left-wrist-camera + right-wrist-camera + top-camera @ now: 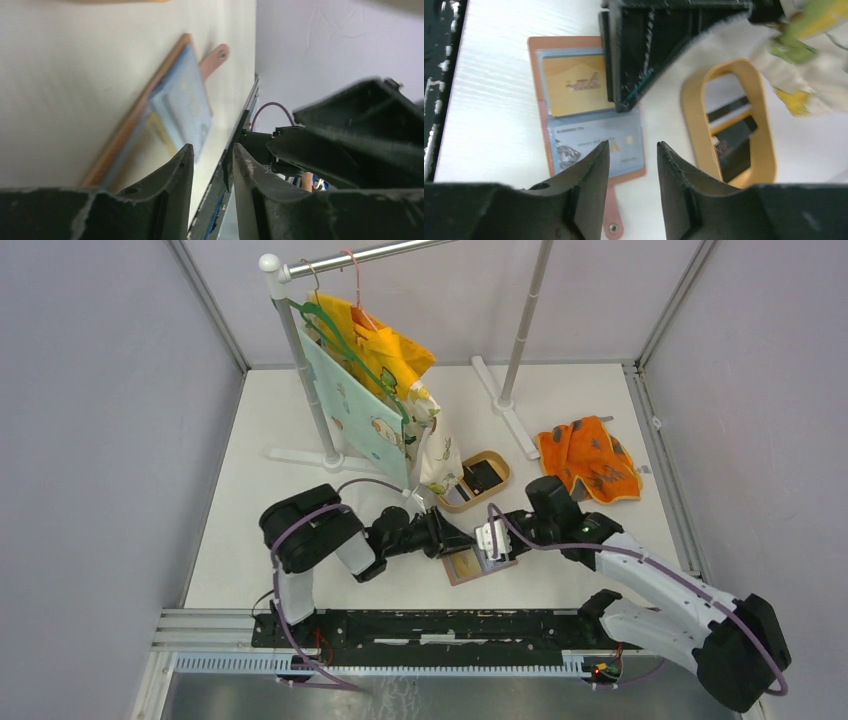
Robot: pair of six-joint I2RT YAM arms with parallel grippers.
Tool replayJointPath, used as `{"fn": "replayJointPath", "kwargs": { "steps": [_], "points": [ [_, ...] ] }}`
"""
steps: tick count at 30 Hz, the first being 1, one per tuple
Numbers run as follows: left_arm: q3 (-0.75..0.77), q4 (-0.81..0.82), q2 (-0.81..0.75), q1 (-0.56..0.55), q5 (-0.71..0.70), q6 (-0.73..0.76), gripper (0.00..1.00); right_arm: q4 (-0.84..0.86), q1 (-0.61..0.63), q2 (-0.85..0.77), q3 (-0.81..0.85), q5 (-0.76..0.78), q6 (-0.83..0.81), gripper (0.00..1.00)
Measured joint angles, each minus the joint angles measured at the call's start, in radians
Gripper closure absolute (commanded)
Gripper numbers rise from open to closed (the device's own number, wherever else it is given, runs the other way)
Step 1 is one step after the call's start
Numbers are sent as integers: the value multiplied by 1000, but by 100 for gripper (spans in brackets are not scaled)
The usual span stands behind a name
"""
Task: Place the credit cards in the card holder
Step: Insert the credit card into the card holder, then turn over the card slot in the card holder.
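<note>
- Under everything lies a flat white table (560, 400), the biggest thing in sight.
- At the back of it stands a silver metal clothes rack (300, 360), with yellow and pale green cloth bags (365, 390) hanging from it.
- From the left side, the black left gripper (452, 538) reaches to the middle of the table. Its two fingers are a little apart with nothing between them. Its tip sits over one edge of the reddish-brown leather card holder (533, 100). It is hard to tell if it touches.
- From the other side, the right gripper (633, 150) hangs above the card holder. Its fingers are a little apart too, and they hold nothing.
- An orange patterned cloth (588, 462) lies crumpled at the back right, well apart from the grippers.
- A tan oval shallow dish (694, 125) sits near the card holder, on the side away from the arms. Dark cards (735, 147) with stripe bands lie inside it.
- The card holder lies open and flat near the front of the table, between the two grippers.
- A gold card (574, 85) sits in one grey-blue pocket and a pale grey card (594, 145) in the other.
- A little strap tab (612, 220) with a round snap sticks out from one end.
</note>
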Motion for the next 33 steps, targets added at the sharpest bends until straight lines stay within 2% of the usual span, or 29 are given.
{"fn": "replayJointPath", "kwargs": {
  "steps": [1,3,7,10,12,14,15,18,21,27,33],
  "points": [
    [-1,-24,-37,0,-4,18,58,-1,-35,-23,0,-30,11,30],
    [-2,-100,-138,-3,-22,68,57,7,-108,-68,-5,-89,46,4],
    [3,-315,-391,-40,-105,222,49,25,-201,-104,-7,-182,130,2],
    [35,-560,-603,-130,-260,375,39,52,-260,-76,-8,-246,268,2],
    [68,-706,-722,-192,-372,473,26,82,-316,-48,-11,-299,359,3],
    [88,-816,-811,-224,-468,545,2,118,-380,-16,-19,-366,445,8],
    [90,-869,-856,-229,-526,577,1,135,-399,-4,-25,-389,477,11],
    [90,-994,-937,-224,-671,627,0,231,-460,34,-80,-451,618,17],
    [89,-1058,-949,-215,-723,656,2,312,-478,77,-149,-494,732,24],
    [49,-1083,-909,-212,-706,679,16,363,-479,215,-177,-495,848,37],
    [-52,-970,-843,-212,-622,672,33,328,-479,340,-127,-445,901,43]
  ]
}}
